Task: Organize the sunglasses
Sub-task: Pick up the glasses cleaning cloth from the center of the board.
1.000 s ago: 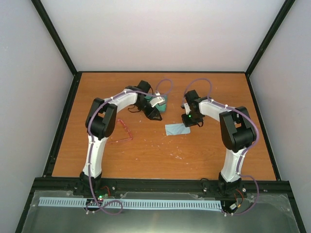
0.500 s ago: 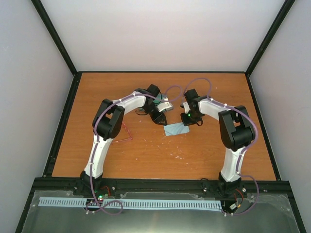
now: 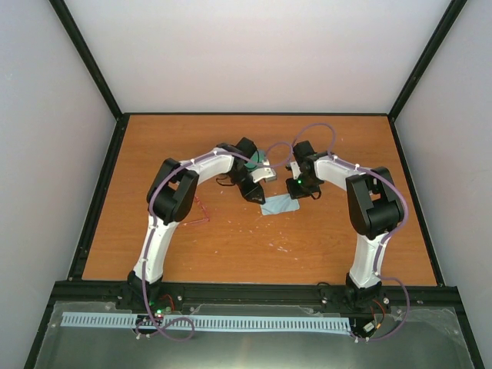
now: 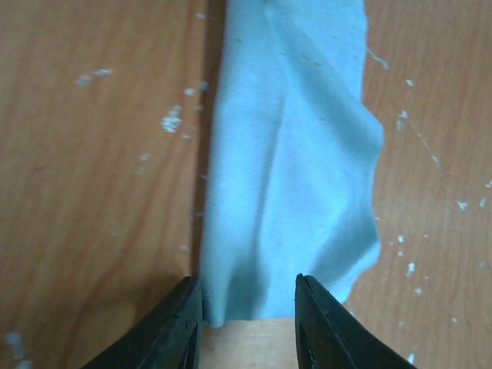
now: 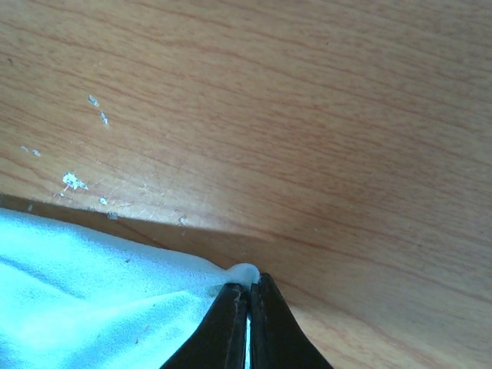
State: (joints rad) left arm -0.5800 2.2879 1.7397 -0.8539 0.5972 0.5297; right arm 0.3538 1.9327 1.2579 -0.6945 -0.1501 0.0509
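Observation:
The light-blue cloth [image 3: 278,206] lies on the table between the two arms. My left gripper [image 3: 255,191] is open, its jaws on either side of the cloth's near edge [image 4: 292,154] in the left wrist view, midpoint [image 4: 247,286]. My right gripper [image 3: 297,194] is shut on a corner of the cloth [image 5: 92,292], and the pinch shows in the right wrist view [image 5: 249,288]. The red wire-framed sunglasses [image 3: 201,212] lie on the table to the left, partly hidden by the left arm. The grey-blue case [image 3: 258,160] with green lining sits behind the left gripper, mostly hidden.
The orange wooden table [image 3: 231,246] has a black frame along its edges [image 3: 100,192]. Both forearms crowd the table's middle back. Purple cables loop above the wrists [image 3: 311,132].
My left gripper has moved right and slightly toward the arm bases, from the case to the cloth's left edge. The right gripper has stayed at the cloth's corner.

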